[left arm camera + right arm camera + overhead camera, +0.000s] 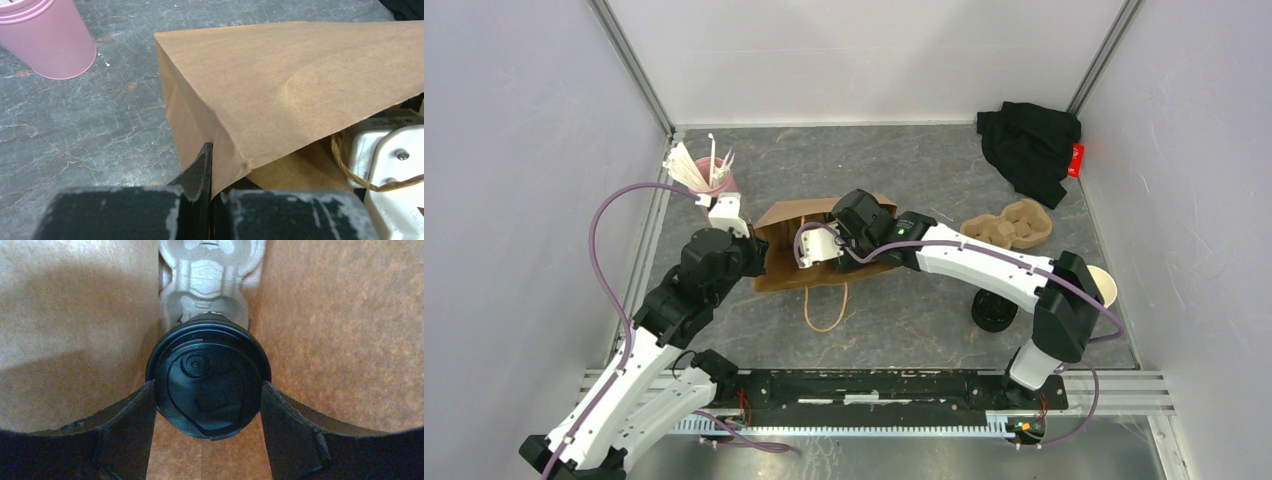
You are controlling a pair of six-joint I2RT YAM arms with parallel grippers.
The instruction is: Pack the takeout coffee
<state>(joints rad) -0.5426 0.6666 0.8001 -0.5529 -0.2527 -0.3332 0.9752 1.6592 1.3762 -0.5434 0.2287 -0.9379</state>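
The takeout coffee (208, 385), seen from above as a round black dome lid, is inside the brown paper bag (784, 262). It is held above a grey pulp cup carrier (210, 275) on the bag's floor. My right gripper (207, 386) reaches into the bag, with a finger pressed against each side of the lid. In the top view its fingertips and the coffee are hidden by the bag. My left gripper (212, 160) is shut on the bag's rim (235, 165) at its left corner and holds the mouth open. The bag's twine handle (826, 305) sticks out from the raised rim.
A pink cup (709, 175) of white stirrers stands at the far left, close to the left gripper. A second pulp carrier (1009, 225), a black cloth (1029, 145), a stack of black lids (994, 310) and lidless cream-rimmed cups (1104, 285) are on the right.
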